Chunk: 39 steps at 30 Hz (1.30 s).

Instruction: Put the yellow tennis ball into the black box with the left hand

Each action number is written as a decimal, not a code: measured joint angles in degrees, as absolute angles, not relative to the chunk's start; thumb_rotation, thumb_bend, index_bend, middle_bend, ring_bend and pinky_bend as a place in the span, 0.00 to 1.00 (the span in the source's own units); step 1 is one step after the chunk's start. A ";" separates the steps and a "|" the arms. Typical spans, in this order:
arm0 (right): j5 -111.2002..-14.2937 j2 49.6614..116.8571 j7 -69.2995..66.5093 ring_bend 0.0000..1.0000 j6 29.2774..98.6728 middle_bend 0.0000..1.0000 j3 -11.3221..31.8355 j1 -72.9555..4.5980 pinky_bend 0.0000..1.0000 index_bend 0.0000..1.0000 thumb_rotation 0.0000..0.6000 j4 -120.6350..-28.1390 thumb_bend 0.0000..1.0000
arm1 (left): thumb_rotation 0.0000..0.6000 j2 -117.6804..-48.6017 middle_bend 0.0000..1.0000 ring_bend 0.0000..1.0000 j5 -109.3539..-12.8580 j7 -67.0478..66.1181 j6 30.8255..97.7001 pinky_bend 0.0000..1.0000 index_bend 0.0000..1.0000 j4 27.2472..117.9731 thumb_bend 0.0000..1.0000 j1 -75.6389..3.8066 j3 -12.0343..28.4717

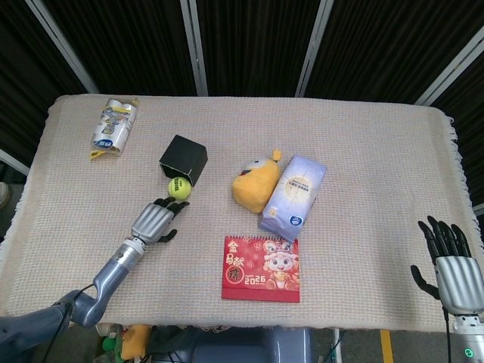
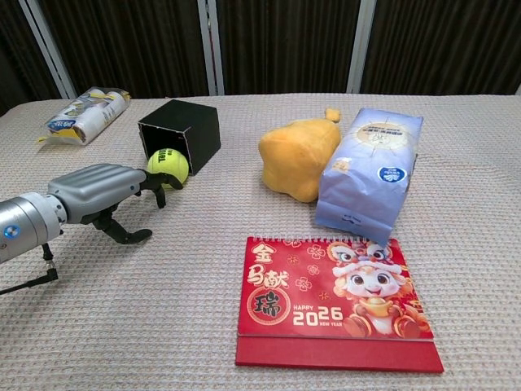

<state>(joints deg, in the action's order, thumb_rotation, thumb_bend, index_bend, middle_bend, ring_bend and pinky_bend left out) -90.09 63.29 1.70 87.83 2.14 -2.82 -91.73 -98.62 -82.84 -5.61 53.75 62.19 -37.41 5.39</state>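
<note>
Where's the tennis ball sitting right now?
In the head view the yellow tennis ball lies on the table's left half, right against the black box on its near side, with the left hand reaching its fingertips.

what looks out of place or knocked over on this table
The black box lies tipped on its side, its opening facing the yellow tennis ball that rests against it. The yellow plush toy leans against the blue packet. Nothing looks spilled or damaged.

Left hand fingertips touch tennis ball.
</note>
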 measured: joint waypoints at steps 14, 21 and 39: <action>-90.03 62.79 0.65 0.00 87.80 0.00 2.13 -2.76 0.00 0.00 1.00 -91.64 0.38 | 1.00 -102.59 0.19 0.03 -82.60 -6.08 54.73 0.11 0.08 56.02 0.34 -39.26 6.60; -90.19 62.41 0.07 0.00 87.88 0.00 2.02 -2.65 0.00 0.00 1.00 -91.74 0.38 | 1.00 -104.11 0.11 0.00 -81.79 -6.20 54.63 0.00 0.06 52.78 0.34 -40.53 7.84; -90.55 61.76 -1.07 0.00 87.44 0.00 1.69 -2.75 0.00 0.00 1.00 -91.76 0.38 | 1.00 -106.92 0.10 0.00 -82.80 -5.80 59.13 0.00 0.06 48.11 0.33 -41.51 8.28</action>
<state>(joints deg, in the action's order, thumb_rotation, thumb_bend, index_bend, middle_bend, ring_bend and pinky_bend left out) -90.55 61.76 -1.07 87.44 1.69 -2.75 -91.76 -106.92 -82.80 -5.80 59.13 48.11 -41.51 8.28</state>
